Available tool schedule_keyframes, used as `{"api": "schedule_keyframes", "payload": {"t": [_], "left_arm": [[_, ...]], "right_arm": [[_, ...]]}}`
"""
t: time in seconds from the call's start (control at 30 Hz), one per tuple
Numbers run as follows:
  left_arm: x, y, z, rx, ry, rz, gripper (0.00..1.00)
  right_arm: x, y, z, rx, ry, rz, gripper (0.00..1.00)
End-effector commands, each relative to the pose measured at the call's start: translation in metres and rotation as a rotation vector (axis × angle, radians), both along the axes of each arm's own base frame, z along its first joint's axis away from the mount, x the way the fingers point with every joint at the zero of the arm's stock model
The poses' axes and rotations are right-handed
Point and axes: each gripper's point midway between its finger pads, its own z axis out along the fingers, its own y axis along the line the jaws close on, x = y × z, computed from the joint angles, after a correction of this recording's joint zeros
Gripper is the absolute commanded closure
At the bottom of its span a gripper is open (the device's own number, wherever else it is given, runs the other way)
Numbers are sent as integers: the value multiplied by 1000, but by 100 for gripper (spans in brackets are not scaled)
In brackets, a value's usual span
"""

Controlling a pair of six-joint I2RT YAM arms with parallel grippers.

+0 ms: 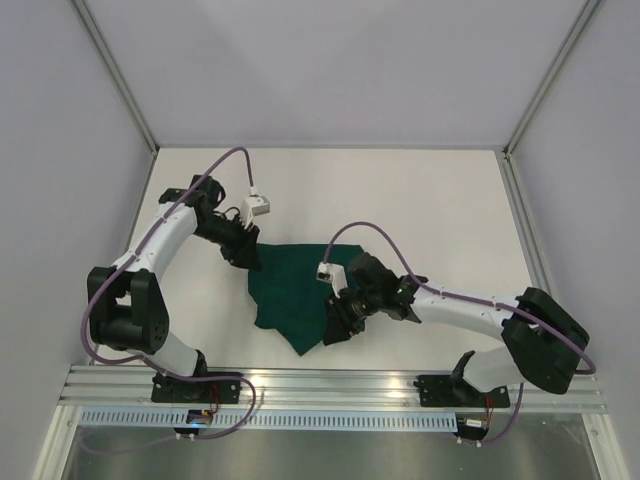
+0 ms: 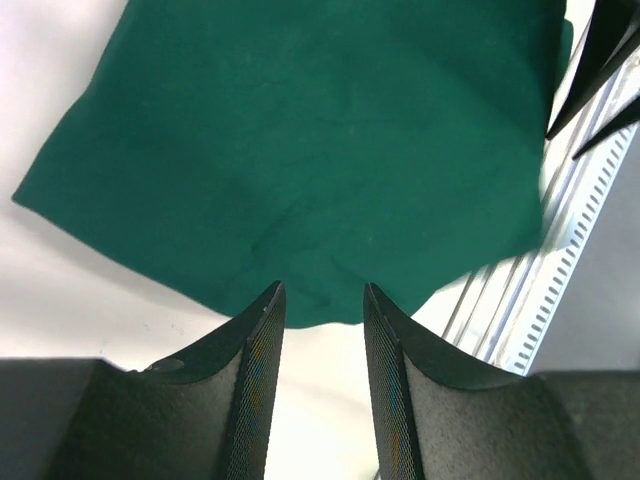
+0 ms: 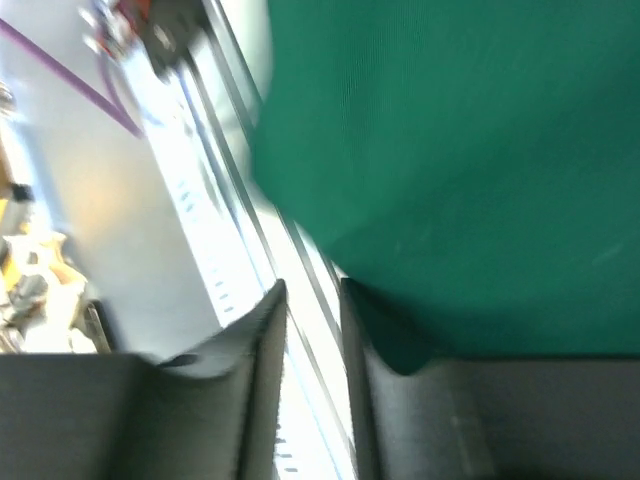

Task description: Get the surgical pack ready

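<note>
on the table (image 1: 430,200) the cloth (image 1: 290,290) lies mostly flat between the arms, its near corner close to the rail (image 1: 330,385). left gripper (image 2: 320,292) apart, right gripper (image 3: 312,288) narrowly apart, both empty. a tug from one side only could drag the cloth over the edge.

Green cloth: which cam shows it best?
Top external: the green cloth is seen whole but for the part behind the right gripper, every edge in frame. Left wrist crops it at the top of the picture; right wrist gives only a blurred close-up of one part.
</note>
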Motion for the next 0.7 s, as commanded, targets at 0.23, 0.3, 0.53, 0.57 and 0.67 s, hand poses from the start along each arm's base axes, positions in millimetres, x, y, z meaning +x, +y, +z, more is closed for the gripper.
{"api": "schedule_keyframes", "payload": {"t": [0.23, 0.3, 0.53, 0.57, 0.67], "left_arm": [[0, 4, -20, 123, -10, 51, 52], [-1, 11, -26, 167, 3, 78, 46], [25, 38, -31, 210, 59, 282, 36], [28, 41, -33, 214, 66, 292, 35], [28, 38, -45, 205, 122, 286, 35]], "right_arm": [[-8, -26, 2, -56, -112, -137, 35], [-1, -31, 11, -63, -140, -197, 30], [81, -78, 49, -127, -162, -637, 23], [94, -85, 48, -133, -167, -692, 23], [129, -94, 45, -99, -142, -789, 25]]}}
